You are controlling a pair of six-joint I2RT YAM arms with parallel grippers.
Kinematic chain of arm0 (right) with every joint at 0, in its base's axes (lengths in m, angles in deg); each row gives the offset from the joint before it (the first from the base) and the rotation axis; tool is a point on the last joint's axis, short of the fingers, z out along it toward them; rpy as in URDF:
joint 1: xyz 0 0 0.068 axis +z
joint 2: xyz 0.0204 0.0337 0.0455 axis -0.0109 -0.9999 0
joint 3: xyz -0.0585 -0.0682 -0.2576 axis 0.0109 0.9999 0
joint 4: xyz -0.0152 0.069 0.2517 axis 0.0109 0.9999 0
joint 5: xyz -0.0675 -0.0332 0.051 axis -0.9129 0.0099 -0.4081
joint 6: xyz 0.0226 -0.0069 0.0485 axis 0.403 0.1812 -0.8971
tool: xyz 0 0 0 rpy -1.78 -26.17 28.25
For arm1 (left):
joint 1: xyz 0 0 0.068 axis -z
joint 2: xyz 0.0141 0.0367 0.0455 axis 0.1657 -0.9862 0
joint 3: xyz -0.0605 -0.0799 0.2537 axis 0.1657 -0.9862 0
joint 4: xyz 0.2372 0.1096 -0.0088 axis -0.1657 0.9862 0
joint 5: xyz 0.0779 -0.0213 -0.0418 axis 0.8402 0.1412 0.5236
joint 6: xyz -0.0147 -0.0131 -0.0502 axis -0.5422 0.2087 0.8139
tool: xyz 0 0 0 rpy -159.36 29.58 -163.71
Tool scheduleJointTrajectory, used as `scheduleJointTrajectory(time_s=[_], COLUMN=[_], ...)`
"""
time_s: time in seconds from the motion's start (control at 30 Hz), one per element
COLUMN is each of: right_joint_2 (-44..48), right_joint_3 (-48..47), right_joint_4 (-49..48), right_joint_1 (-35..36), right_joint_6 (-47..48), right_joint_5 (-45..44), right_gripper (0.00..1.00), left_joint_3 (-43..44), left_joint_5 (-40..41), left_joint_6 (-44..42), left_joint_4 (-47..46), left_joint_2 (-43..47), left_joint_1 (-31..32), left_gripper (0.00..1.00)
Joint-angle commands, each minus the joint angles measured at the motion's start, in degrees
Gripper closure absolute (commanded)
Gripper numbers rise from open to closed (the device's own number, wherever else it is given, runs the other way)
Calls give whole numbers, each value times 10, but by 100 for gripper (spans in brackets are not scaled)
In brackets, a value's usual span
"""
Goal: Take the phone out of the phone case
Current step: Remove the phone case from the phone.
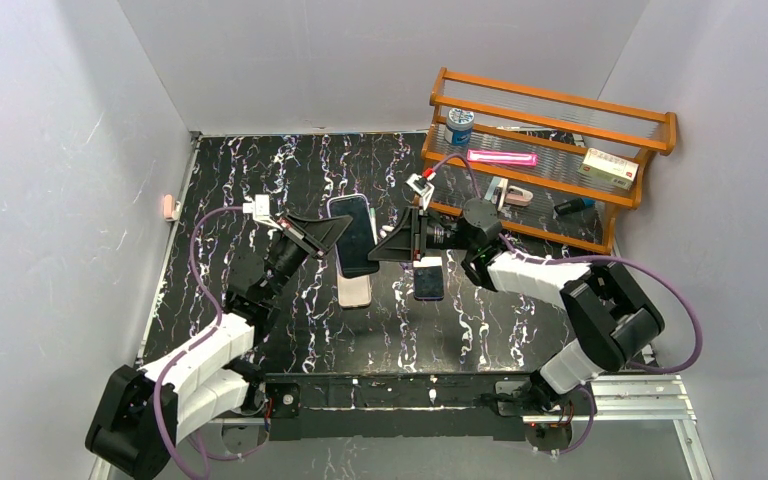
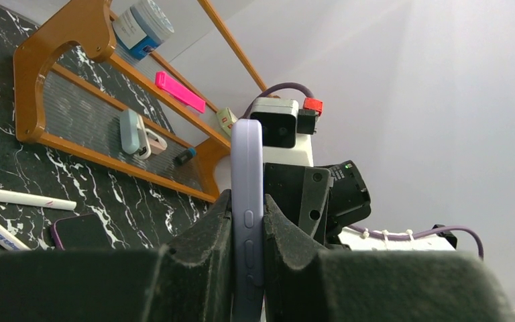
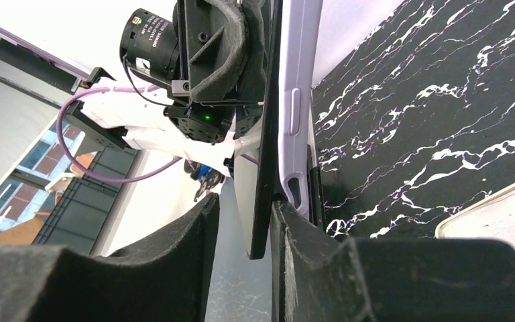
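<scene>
Phone (image 3: 265, 168) between open fingers (image 3: 174, 268) of right hand (image 3: 245, 204); case (image 2: 247, 147) tight in closed left hand (image 2: 247, 198).

A wooden rack (image 1: 560, 101) at far right holds a blue-lidded jar (image 1: 459, 125), a pink bar (image 1: 501, 158) and perhaps a carton (image 1: 608, 168).

Table (image 1: 260, 170): black top with white marble veining.
Lying flat near its middle: one dark phone (image 1: 428, 278); to its left and apart from it, one pale pink slab (image 1: 355, 292).
Near the dark phone: two white sticks (image 2: 20, 198), lying flat.
Far right corner: one orange wooden rack (image 1: 550, 100), standing upright.
</scene>
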Motion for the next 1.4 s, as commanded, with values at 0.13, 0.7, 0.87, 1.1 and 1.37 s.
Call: scheduleJointTrajectory(time_s=[0.13, 0.7, 0.87, 1.1, 1.37], right_joint_2=[-28, 15, 29, 36, 39], right_joint_3=[-49, 3, 6, 4, 2], right_joint_4=[-125, -175, -171, -166, -169], right_joint_1=[-12, -96, -103, -103, -103], right_joint_6=[-29, -106, -110, -112, -118], right_joint_5=[-40, -18, -18, -15, -12], right_gripper=[66, 99, 99, 99, 99], left_joint_3=[48, 74, 71, 71, 65], left_joint_5=[-103, -26, -18, -28, -25], left_joint_6=[-21, -172, -208, -216, -211], left_joint_4=[-2, 219, 267, 276, 264], left_joint_2=[-32, 57, 72, 62, 51], left_joint_1=[42, 32, 32, 32, 32], left_gripper=[100, 37, 36, 37, 38])
